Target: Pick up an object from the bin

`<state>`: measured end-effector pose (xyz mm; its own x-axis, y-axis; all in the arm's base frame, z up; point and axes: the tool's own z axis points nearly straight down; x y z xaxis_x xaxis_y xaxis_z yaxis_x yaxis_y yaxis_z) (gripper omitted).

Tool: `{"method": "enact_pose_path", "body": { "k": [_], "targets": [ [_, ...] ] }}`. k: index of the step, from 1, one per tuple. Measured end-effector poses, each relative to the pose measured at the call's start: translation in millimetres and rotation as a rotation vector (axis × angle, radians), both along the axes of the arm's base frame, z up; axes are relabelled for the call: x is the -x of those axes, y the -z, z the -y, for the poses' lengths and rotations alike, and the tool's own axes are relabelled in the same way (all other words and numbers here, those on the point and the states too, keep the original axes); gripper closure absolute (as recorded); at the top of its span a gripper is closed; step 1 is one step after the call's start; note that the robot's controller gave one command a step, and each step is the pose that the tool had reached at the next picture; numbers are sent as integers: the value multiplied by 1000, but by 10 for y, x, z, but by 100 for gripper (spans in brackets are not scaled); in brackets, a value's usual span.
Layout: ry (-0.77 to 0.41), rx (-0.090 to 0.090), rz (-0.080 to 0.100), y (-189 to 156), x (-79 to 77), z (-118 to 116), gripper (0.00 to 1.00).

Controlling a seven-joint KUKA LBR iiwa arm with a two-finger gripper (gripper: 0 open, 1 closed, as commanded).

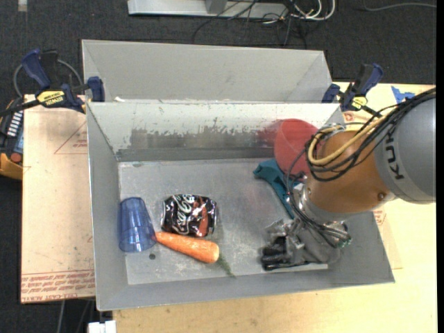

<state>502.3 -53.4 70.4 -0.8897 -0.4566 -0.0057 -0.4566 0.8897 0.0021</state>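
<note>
1. Gripper (pixel 283 250) sits low over the bin's (pixel 104 186) front-right floor; spread or pressed together, I cannot tell.
2. Teal plastic piece (pixel 272 179) lies just behind it, with a red cup (pixel 291 141) beyond.
3. Carrot (pixel 187 247), crushed cola can (pixel 189 216) and blue cup (pixel 134 224) lie well left.

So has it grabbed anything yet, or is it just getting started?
Nothing looks picked yet: the blue cup, crushed cola can and carrot lie on the bin floor at the left. In hand: the gripper is low at the front right, near a teal thing, with no item visibly in it. Left: grasping one thing and lifting it out.
</note>
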Motion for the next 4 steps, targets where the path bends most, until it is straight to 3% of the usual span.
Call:
{"method": "enact_pose_path", "body": {
  "k": [2, 4],
  "targets": [
    [1, -2, -6, -207, 21, -9, 100],
    [2, -2, -1, -468, 5, -12, 100]
  ]
}}
